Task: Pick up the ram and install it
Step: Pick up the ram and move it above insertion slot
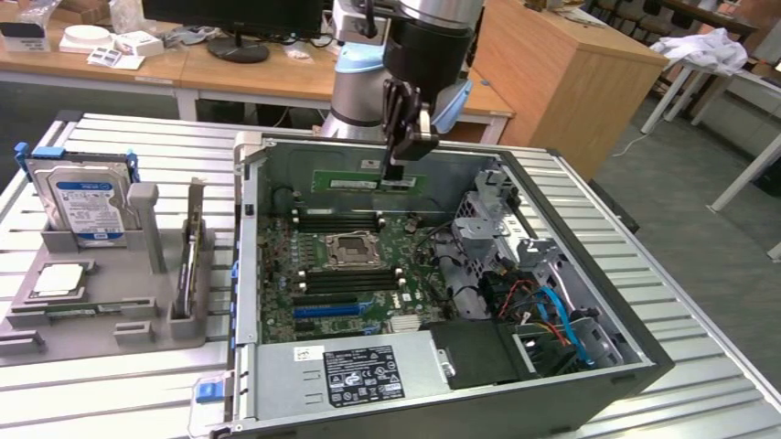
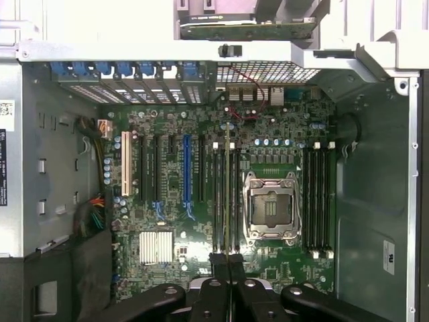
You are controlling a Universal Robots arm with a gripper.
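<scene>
Fingers (image 2: 220, 263) pinch the ram (image 2: 228, 201) edge-on above the motherboard (image 2: 201, 235), at twelve o'clock from the processor socket (image 1: 350, 247) in the exterior view. We judge installation underway; seating needs slot alignment and straight descent.

green ram (image 1: 357, 181), green motherboard (image 1: 403, 245), blue-labelled silver hard drive (image 1: 80, 197), ribbed grey table (image 1: 123, 384)

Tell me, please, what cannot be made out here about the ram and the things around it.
1. Slot under the ram: wrist view, the stick's own edge covers it.
2. Hard drive label print: exterior view, too small.
3. Arm above the gripper: exterior view, cut off by the top edge.
</scene>
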